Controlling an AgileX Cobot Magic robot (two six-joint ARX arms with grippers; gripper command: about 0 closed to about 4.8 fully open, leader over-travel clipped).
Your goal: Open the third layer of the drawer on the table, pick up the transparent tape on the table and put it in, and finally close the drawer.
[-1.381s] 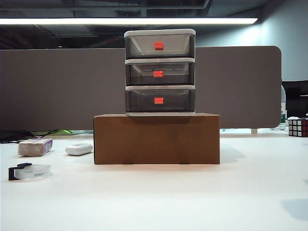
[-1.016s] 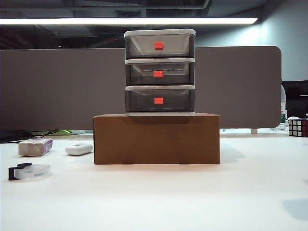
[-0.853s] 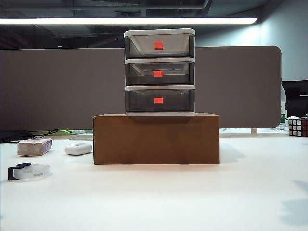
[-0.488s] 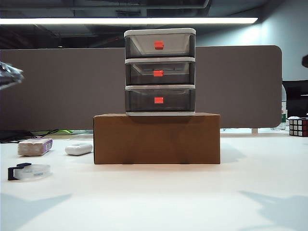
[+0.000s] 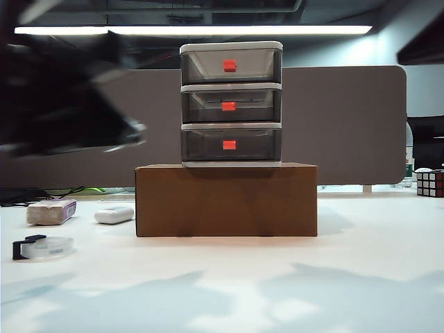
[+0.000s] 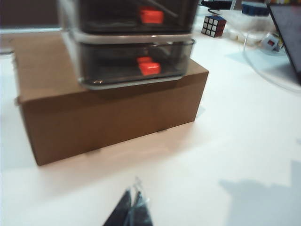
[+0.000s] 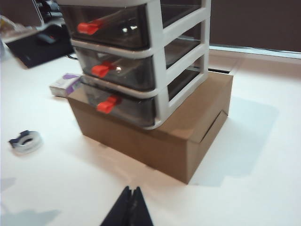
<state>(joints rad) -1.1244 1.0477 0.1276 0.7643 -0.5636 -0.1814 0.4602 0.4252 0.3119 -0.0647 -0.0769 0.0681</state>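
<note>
Both grippers pinched shut, empty: left gripper (image 6: 134, 200) and right gripper (image 7: 130, 195) each facing the three-tier smoky plastic drawer (image 7: 141, 61) on brown cardboard box (image 7: 160, 132). Lowest tier's red-orange tab (image 6: 149, 68) ahead of left tips: small, slick; unit looks light, likely slides. Clear tape ring (image 7: 24, 141) lies well aside.

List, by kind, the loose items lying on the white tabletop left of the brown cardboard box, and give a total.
Clear tape ring with black cutter: 1
White oval object: 1
Whitish block with purple label: 1
Total: 3
</note>
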